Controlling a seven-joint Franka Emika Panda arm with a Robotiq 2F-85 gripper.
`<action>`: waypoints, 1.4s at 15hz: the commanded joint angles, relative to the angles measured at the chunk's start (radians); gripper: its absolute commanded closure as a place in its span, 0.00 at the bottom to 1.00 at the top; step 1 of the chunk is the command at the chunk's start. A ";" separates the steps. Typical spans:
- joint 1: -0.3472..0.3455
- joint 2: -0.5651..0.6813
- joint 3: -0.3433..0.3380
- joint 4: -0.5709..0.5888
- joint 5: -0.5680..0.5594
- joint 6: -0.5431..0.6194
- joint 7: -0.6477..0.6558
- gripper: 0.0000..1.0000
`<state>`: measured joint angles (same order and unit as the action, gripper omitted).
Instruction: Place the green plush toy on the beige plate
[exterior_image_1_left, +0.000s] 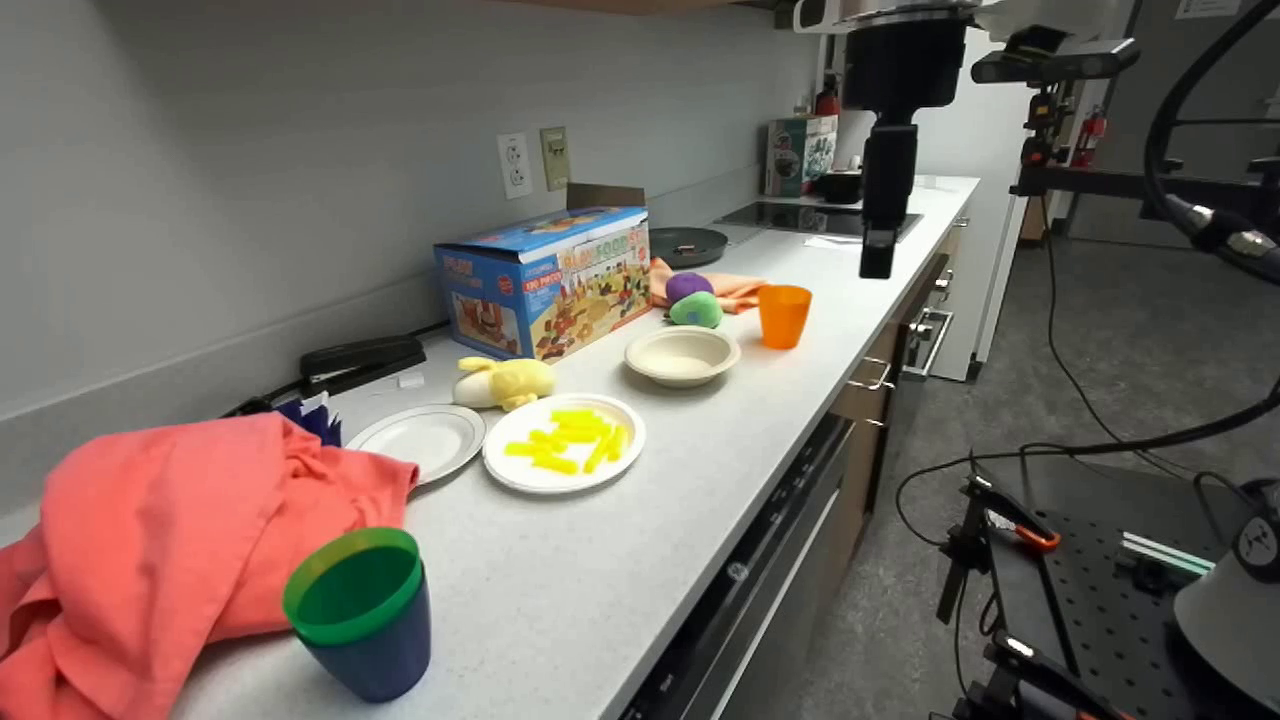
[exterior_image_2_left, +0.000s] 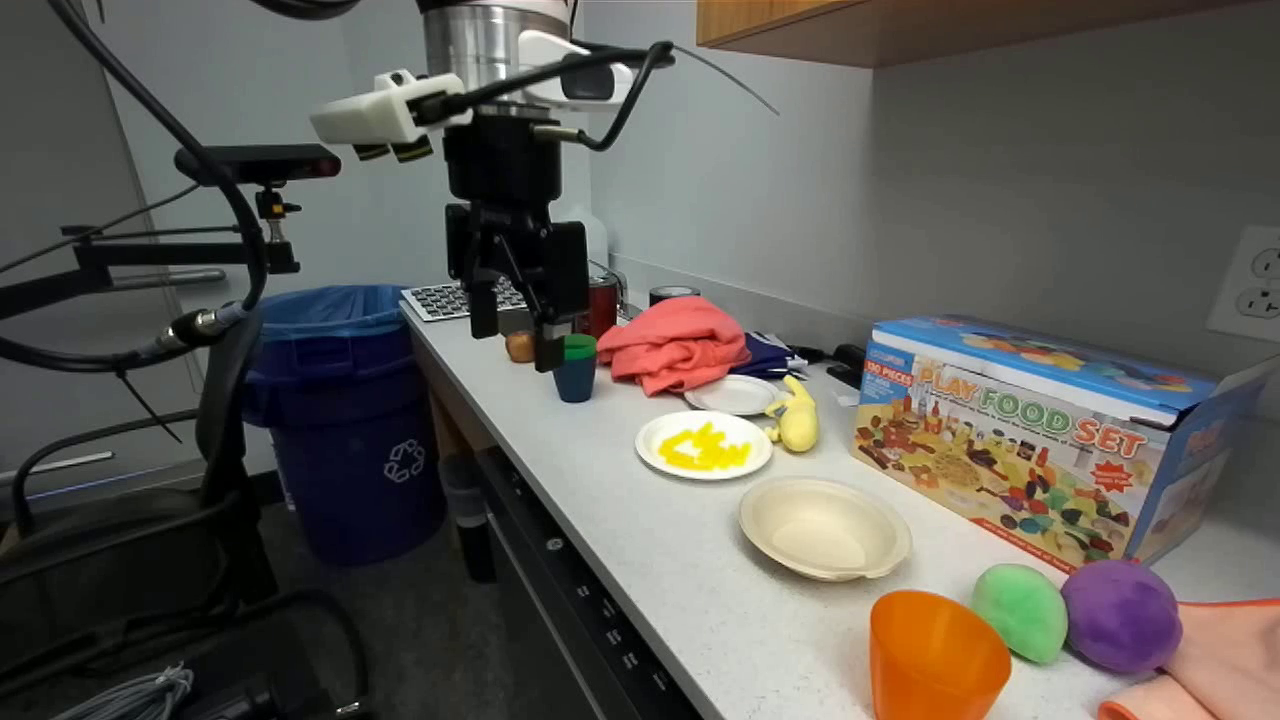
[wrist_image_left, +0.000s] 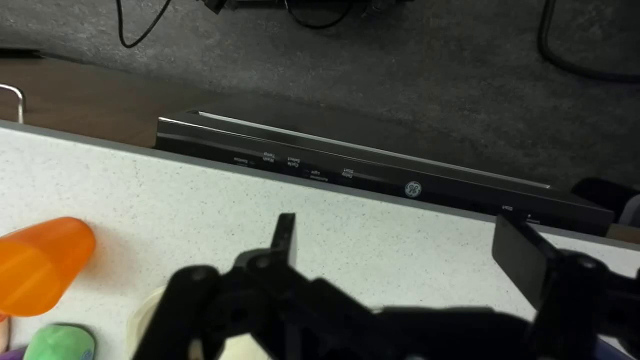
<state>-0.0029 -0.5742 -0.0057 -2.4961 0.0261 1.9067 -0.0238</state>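
The green plush toy (exterior_image_1_left: 697, 309) lies on the counter against a purple plush toy (exterior_image_1_left: 689, 287) in both exterior views (exterior_image_2_left: 1020, 610). Part of the green toy shows at the lower left of the wrist view (wrist_image_left: 60, 344). The beige plate (exterior_image_1_left: 683, 356), deep like a bowl, is empty and sits close to the green toy (exterior_image_2_left: 825, 528). My gripper partly covers it in the wrist view (wrist_image_left: 142, 317). My gripper (exterior_image_2_left: 516, 340) is open and empty, high above the counter near its front edge (exterior_image_1_left: 877, 262). Its fingers are wide apart in the wrist view (wrist_image_left: 394, 219).
An orange cup (exterior_image_2_left: 935, 655) stands beside the green toy. A white plate (exterior_image_1_left: 520, 478) with yellow pieces and a yellow plush toy (exterior_image_1_left: 510, 382) lie beyond the beige plate. A play food box (exterior_image_2_left: 1010, 450) stands near the wall. Stacked cups (exterior_image_1_left: 365, 640) and a coral cloth (exterior_image_1_left: 180, 520) are farther along.
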 joint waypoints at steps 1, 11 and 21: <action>0.002 0.000 -0.002 0.002 -0.001 -0.002 0.001 0.00; 0.002 0.000 -0.002 0.002 -0.001 -0.002 0.001 0.00; -0.042 0.163 -0.023 0.072 -0.007 0.102 0.065 0.00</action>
<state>-0.0188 -0.5007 -0.0185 -2.4814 0.0261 1.9653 0.0038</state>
